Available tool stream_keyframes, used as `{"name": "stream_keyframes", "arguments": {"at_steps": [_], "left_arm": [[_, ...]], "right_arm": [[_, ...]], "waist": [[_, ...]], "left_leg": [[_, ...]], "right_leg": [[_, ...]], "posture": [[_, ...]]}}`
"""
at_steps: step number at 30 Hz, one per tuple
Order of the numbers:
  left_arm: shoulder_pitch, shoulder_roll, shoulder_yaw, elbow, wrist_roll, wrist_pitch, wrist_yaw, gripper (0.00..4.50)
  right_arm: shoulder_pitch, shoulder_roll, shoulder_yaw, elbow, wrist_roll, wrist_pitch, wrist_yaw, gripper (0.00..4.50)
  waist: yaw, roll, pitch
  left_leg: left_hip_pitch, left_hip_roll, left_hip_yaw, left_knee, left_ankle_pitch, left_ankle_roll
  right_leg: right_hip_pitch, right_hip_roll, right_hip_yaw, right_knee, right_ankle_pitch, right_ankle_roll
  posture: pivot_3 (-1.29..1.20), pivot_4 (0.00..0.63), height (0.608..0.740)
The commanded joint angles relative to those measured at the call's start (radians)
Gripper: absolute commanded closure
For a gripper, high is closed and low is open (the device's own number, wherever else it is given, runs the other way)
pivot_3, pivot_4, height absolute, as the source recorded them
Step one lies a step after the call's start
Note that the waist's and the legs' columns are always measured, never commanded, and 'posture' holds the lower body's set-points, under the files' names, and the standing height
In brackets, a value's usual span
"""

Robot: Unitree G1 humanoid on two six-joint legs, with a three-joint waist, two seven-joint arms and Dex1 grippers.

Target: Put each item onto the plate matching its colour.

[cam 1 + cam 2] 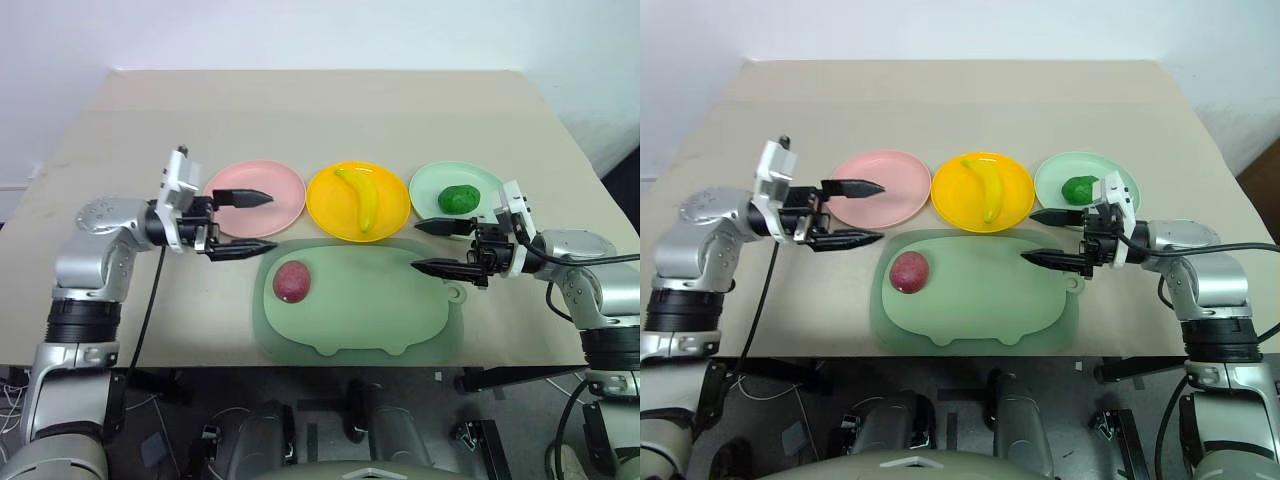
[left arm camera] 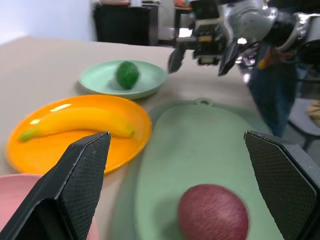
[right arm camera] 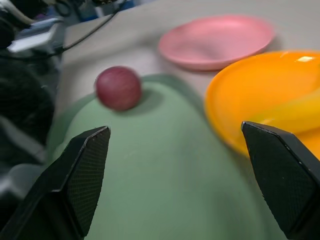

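Three round plates stand in a row on the table. The pink plate (image 1: 256,196) is bare. A yellow banana (image 1: 362,196) lies on the yellow plate (image 1: 330,205). A dark green bumpy fruit (image 1: 460,199) rests on the mint green plate (image 1: 432,186). The reddish-purple fruit (image 1: 292,281) lies at the left end of the pale green board (image 1: 380,310). My left gripper (image 1: 252,222) hangs open at the pink plate's near edge, pointing right, holding nothing. My right gripper (image 1: 430,246) stands open over the board's right end, beside the green plate, pointing left, and is empty.
The board lies near the table's front edge (image 1: 200,362), just in front of the plates. Bare tabletop (image 1: 330,110) stretches behind the plates to the far wall. In the left wrist view the right gripper (image 2: 199,59) shows beyond the green plate (image 2: 100,80).
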Motion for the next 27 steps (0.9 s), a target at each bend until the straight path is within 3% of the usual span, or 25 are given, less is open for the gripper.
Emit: {"name": "stream_keyframes", "arguments": {"at_steps": [1,8,15,27], "left_arm": [[0.033,0.006,0.002,-0.092,-0.008,0.007,0.039,0.0],[0.097,-0.004,0.009,-0.19,0.012,0.011,0.17,0.0],[0.207,-0.057,-0.029,-0.383,0.051,0.103,0.416,0.0],[0.282,-0.11,-0.055,-0.399,0.039,0.148,0.51,0.0]], "right_arm": [[-0.018,-0.007,-0.018,-0.025,0.026,0.0,0.014,0.06],[-0.047,0.004,-0.014,-0.012,0.026,0.006,0.002,0.06],[-0.086,0.03,-0.014,-0.01,0.04,0.04,-0.022,0.06],[-0.131,0.033,-0.004,0.031,0.029,0.05,-0.008,0.06]], "waist": [[0.0,0.0,0.0],[0.001,0.0,0.0],[0.003,0.0,0.0],[0.002,0.0,0.0]], "left_leg": [[0.0,0.0,0.0,0.0,0.0,0.0],[0.0,0.0,-0.001,0.0,0.0,0.0],[0.0,0.0,-0.002,0.0,0.0,0.0],[0.001,0.0,-0.002,0.0,0.0,0.0]], "right_leg": [[0.0,0.0,0.0,0.0,0.0,0.0],[0.0,0.0,0.0,0.0,0.0,0.0],[0.0,0.0,0.0,0.0,0.0,0.0],[0.0,0.0,0.0,0.0,0.0,0.0]], "posture": [[0.0,0.15,0.704],[0.0,0.15,0.704],[0.0,0.15,0.704],[0.0,0.15,0.704]]}}
